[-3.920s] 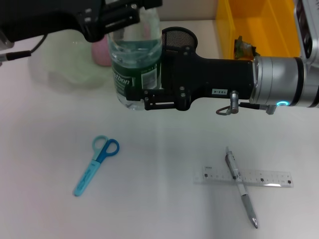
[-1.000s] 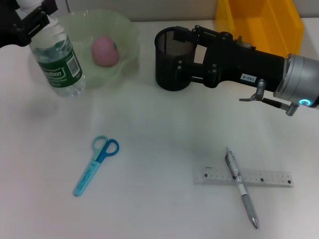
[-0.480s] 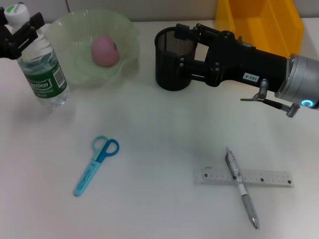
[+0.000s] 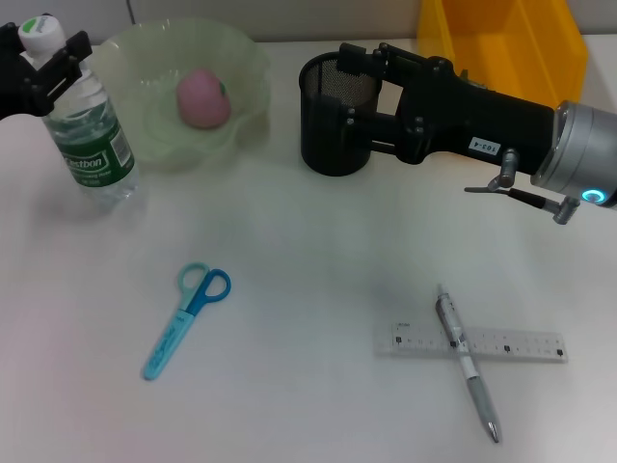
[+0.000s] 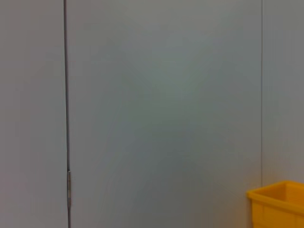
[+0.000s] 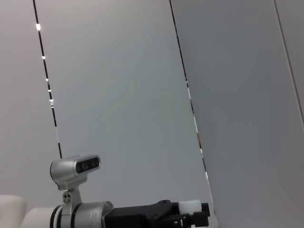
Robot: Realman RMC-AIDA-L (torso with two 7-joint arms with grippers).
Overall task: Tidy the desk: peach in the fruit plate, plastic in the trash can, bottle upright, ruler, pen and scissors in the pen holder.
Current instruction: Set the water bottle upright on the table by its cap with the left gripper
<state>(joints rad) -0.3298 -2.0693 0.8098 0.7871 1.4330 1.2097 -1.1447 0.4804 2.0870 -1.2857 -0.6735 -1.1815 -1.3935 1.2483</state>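
Observation:
The clear bottle [image 4: 89, 135] with a green label and white cap stands nearly upright at the far left, and my left gripper [image 4: 46, 58] is shut on its neck. A pink peach [image 4: 201, 97] lies in the pale green fruit plate [image 4: 246, 68]. My right gripper [image 4: 355, 92] hovers open at the black mesh pen holder [image 4: 328, 135], with its fingers spread across the rim. Blue scissors [image 4: 187, 319] lie at the front left. A silver pen [image 4: 467, 362] lies across the clear ruler [image 4: 511, 344] at the front right. The plastic is out of view.
A yellow bin [image 4: 501, 43] stands at the back right behind my right arm, and its corner [image 5: 279, 205] shows in the left wrist view. The right wrist view shows a wall and my left arm with the bottle's cap [image 6: 190, 207].
My left gripper carried the bottle leftward past the plate and brought it from tilted to nearly upright. The right arm has barely moved since one second ago.

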